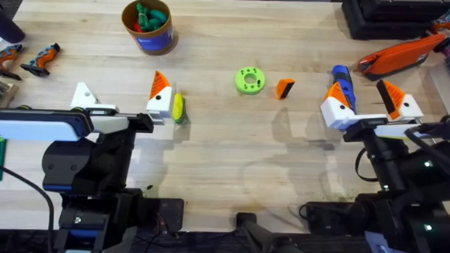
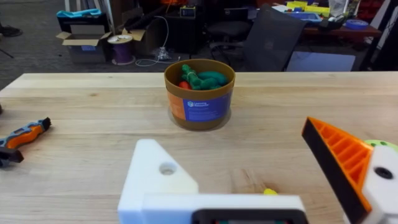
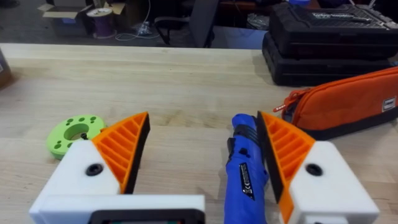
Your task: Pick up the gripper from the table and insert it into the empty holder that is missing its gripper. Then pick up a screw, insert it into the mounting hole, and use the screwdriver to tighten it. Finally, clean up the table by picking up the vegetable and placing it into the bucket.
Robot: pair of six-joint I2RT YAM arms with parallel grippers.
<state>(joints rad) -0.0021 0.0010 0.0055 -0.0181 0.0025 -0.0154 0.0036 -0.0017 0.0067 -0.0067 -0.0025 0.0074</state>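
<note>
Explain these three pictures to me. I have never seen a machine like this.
Two robot arms sit at a wooden table. One picture looks down from above; the other two come from a camera on each wrist. The left end effector and right end effector are open, holding nothing. The left one lacks an orange pad on its white holder. On the table lie the loose orange pad, a blue screwdriver, a green disc, a yellow-green vegetable and a bucket.

Orange gripper [image 1: 285,88] loose on table [image 1: 224,153]; vegetable [image 1: 178,107] lying clear of left tool's fingers.
</note>
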